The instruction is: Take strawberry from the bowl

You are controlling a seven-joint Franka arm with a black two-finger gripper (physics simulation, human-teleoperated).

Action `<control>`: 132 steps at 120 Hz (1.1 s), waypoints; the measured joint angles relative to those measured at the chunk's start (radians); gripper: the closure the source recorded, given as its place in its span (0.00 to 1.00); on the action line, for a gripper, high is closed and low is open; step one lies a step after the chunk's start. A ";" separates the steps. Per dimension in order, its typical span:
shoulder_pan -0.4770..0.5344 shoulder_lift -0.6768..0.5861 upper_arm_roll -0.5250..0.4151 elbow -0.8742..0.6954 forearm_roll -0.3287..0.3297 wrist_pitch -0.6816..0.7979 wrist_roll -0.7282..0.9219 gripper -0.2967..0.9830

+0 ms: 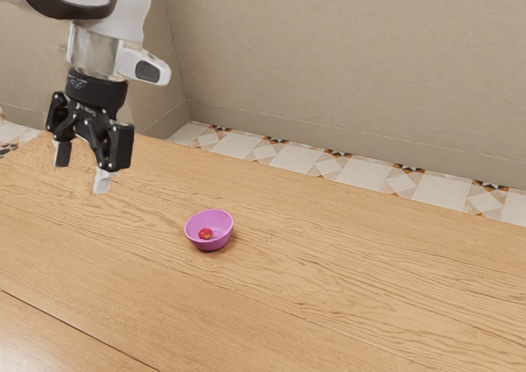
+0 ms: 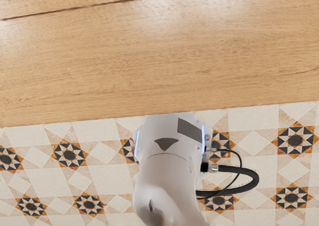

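My gripper (image 1: 82, 173) hangs above the table at the exterior view's left, its two fingers wide apart and nothing between them. A small pink-purple bowl (image 1: 215, 244) stands upright on the wood, lower than the gripper and farther toward the exterior view's right. Inside the bowl lies a red strawberry (image 1: 205, 234), near the side that faces the camera.
The wooden table (image 1: 353, 265) stretches across the exterior view, with a patterned tile floor and a beige wall behind its far edge. In the wrist view the arm's white base (image 2: 167, 176) stands beside the table edge, a black cable looping from it.
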 joint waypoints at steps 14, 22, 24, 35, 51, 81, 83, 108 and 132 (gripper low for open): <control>0.000 -0.009 -0.006 -0.013 0.071 0.259 -0.007 0.23; -0.003 -0.019 -0.005 -0.030 0.091 0.346 -0.012 0.23; 0.000 -0.017 -0.002 -0.031 0.094 0.363 -0.014 0.23; 0.042 0.090 0.010 -0.014 0.101 0.468 -0.023 0.23; 0.057 0.418 0.081 0.124 0.101 0.641 -0.018 0.23; 0.089 0.620 0.113 0.048 0.047 0.952 0.008 0.23; 0.087 0.621 0.112 0.039 0.038 0.974 0.009 0.23; 0.106 0.624 0.124 -0.057 -0.075 1.166 0.007 0.23; 0.109 0.665 0.161 -0.066 -0.092 1.214 -0.009 0.30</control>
